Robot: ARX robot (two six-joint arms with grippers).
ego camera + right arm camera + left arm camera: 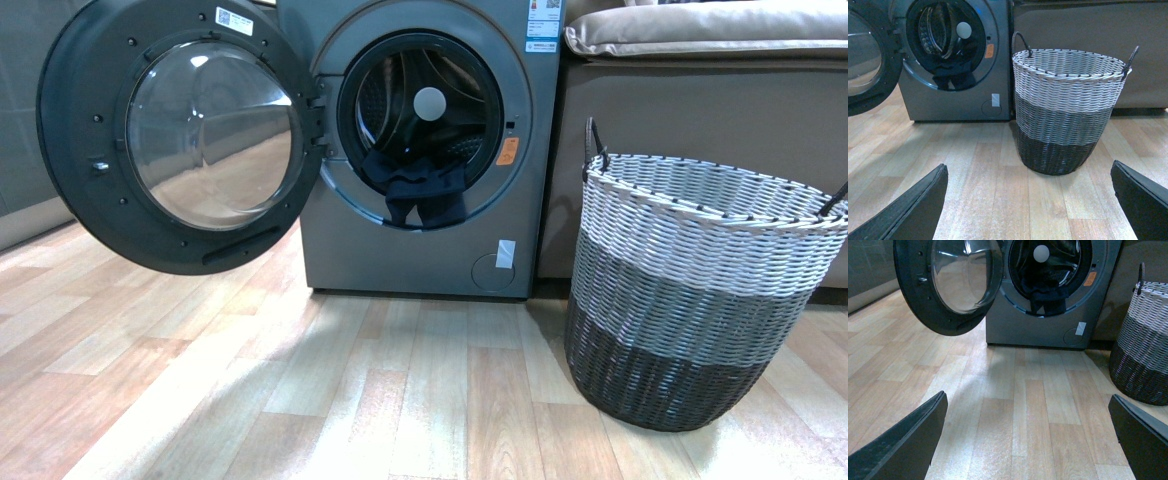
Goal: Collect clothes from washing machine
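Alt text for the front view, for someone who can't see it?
A grey washer stands with its door swung open to the left and dark clothes hanging over the drum's lip. A woven basket sits on the floor to its right.

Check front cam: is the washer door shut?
No, the door is swung wide open to the left, leaving the clothes in plain sight.

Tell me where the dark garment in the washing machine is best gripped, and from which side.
Probably the bunched part of the clothes that hangs out of the washing machine over its mouth's lower rim. Come straight from the front: this part sticks out toward the room, and the door is swung to the left, clear of the path.
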